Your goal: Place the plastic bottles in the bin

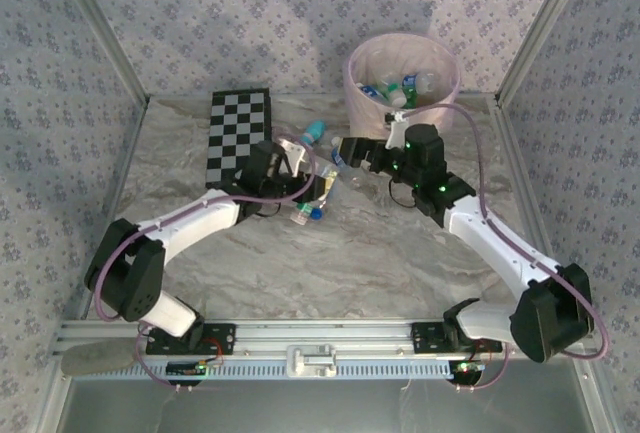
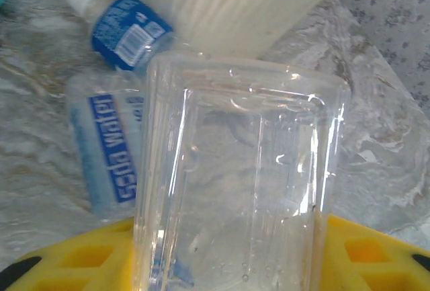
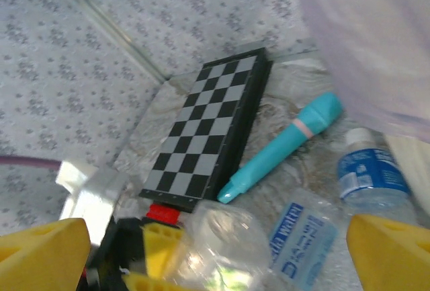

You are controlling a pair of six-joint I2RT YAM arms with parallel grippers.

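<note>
Slippage worries me most: my left pincer (image 2: 232,240) is clenched on a clear, square-sided plastic bottle (image 2: 235,156), thin-walled and slick, over the marbled counter (image 2: 376,143) and not yet at the round cream bin (image 1: 356,88) with its pink liner. A quick swing could squirt it loose. My right pincer (image 1: 362,153), released and empty, hangs near the path to that bin, so our arms might clash.

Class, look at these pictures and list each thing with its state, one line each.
Left hand: shut on the clear bottle.
Right hand: open.
Bin: upright, several bottles inside.
Soda water bottle: lying on its side.
Blue-labelled bottle: lying down, cap on.
Teal wand: lying flat.
</note>
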